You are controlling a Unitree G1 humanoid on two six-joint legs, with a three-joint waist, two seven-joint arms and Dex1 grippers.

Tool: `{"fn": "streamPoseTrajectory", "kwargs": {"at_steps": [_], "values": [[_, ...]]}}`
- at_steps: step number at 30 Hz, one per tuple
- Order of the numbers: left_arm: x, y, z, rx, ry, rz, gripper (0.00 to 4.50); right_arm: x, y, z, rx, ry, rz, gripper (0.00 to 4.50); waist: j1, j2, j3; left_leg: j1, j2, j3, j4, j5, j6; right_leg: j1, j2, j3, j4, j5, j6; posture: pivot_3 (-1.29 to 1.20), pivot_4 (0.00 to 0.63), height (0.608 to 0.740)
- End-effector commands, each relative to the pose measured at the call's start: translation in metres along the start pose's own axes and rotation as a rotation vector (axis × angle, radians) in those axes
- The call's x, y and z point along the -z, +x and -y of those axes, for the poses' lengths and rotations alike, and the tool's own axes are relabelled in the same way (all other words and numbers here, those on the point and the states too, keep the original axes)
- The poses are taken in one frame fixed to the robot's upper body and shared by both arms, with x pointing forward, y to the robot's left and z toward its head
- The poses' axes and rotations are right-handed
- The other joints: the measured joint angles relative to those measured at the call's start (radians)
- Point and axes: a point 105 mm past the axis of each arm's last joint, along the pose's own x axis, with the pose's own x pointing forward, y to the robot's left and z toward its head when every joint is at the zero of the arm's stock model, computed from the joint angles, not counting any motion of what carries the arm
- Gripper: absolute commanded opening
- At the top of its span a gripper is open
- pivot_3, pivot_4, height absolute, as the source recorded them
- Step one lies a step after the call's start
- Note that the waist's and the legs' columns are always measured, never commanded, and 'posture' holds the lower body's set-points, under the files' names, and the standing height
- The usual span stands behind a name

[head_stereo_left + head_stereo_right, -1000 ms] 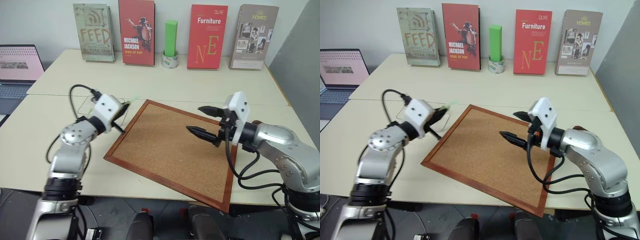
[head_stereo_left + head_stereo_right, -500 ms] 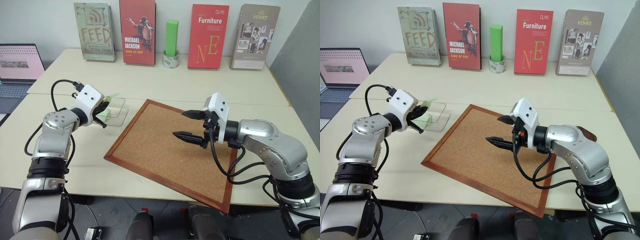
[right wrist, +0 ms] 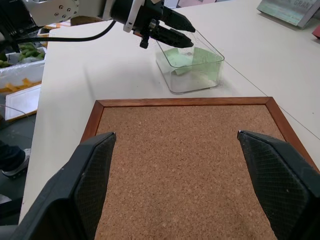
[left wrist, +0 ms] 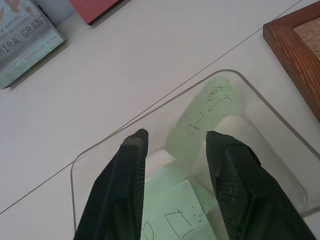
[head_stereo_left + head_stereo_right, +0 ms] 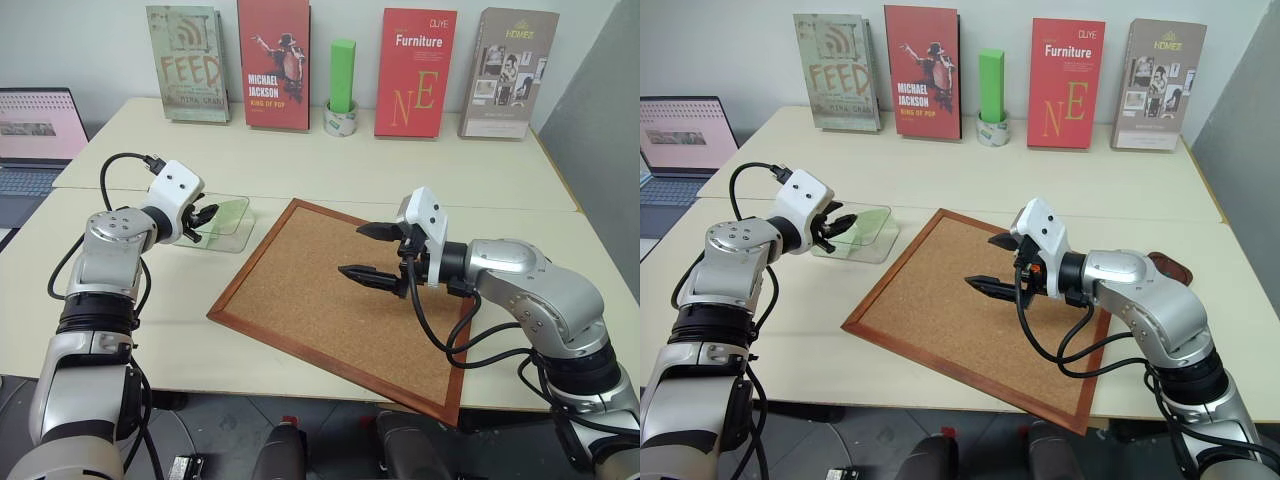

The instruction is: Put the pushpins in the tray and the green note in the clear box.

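Observation:
The green note lies inside the clear box, partly curled up against its wall. My left gripper hovers at the box's near-left rim, open, its fingers astride the note and apart from it. My right gripper hangs open above the corkboard with nothing between its fingers. The right wrist view shows the box, the note and the left gripper beyond the board. The tray peeks out behind my right forearm. The pushpins are out of view.
Four books stand along the back edge, with a tall green block on a tape roll between them. A laptop sits at the far left. The wood-framed corkboard lies at an angle across the middle.
My left gripper carried the note left from the board's corner to the clear box and opened; the note now lies in the box. My right gripper shifted left over the board.

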Motion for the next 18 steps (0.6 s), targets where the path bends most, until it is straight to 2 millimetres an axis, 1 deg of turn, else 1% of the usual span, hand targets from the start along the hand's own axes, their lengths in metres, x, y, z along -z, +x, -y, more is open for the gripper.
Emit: {"fn": "streamPoseTrajectory", "kwargs": {"at_steps": [1,2,3,5,9,12,14,16,18], "values": [[-0.019,-0.008,-0.012,-0.02,0.025,0.042,2.76,-0.016,-0.002,-0.002,-0.003,-0.049,0.044,4.13,0.0,0.0,0.0,0.0,0.0,0.0,0.0,0.0,0.0,0.0,0.0,0.0,0.0,0.0,0.0,0.0,0.15,0.74],[-0.02,-0.009,-0.013,-0.019,0.02,0.045,2.93,-0.017,-0.002,-0.001,-0.002,-0.049,0.045,4.13,0.0,0.0,0.0,0.0,0.0,0.0,0.0,0.0,0.0,0.0,0.0,0.0,0.0,0.0,0.0,0.0,0.15,0.74],[-0.021,-0.01,-0.013,-0.019,0.017,0.047,3.19,-0.017,-0.002,-0.001,-0.002,-0.049,0.046,4.13,0.0,0.0,0.0,0.0,0.0,0.0,0.0,0.0,0.0,0.0,0.0,0.0,0.0,0.0,0.0,0.0,0.15,0.74],[-0.027,-0.012,-0.013,-0.009,-0.014,0.069,3.47,-0.018,-0.002,-0.001,0.0,-0.048,0.053,4.13,0.0,0.0,0.0,0.0,0.0,0.0,0.0,0.0,0.0,0.0,0.0,0.0,0.0,0.0,0.0,0.0,0.15,0.74],[-0.039,-0.019,-0.011,0.013,-0.057,0.143,3.47,-0.022,-0.006,-0.001,0.007,-0.028,0.08,4.13,0.0,0.0,0.0,0.0,0.0,0.0,0.0,0.0,0.0,0.0,0.0,0.0,0.0,0.0,0.0,0.0,0.15,0.74],[-0.047,-0.028,0.002,0.064,-0.008,0.205,3.47,-0.023,-0.016,0.001,0.048,-0.002,0.119,4.13,0.0,0.0,0.0,0.0,0.0,0.0,0.0,0.0,0.0,0.0,0.0,0.0,0.0,0.0,0.0,0.0,0.15,0.74],[-0.054,-0.035,0.005,0.036,-0.019,0.259,3.47,-0.022,-0.025,0.006,0.127,0.008,0.155,4.13,0.0,0.0,0.0,0.0,0.0,0.0,0.0,0.0,0.0,0.0,-0.001,0.0,0.0,0.0,-0.001,0.0,0.15,0.74],[-0.066,-0.041,0.009,0.009,-0.012,0.335,3.47,-0.014,-0.039,0.013,0.233,0.011,0.177,4.13,0.003,0.0,0.0,0.0,0.0,0.0,0.0,0.0,0.0,0.0,0.0,0.0,0.0,0.0,-0.001,0.0,0.15,0.74],[-0.069,-0.044,0.017,0.02,0.015,0.352,3.47,-0.008,-0.048,0.013,0.292,-0.004,0.191,4.13,0.009,-0.001,0.0,-0.001,0.0,-0.001,0.0,0.0,0.0,0.0,0.0,-0.001,-0.001,0.0,-0.001,0.0,0.15,0.74]]}}
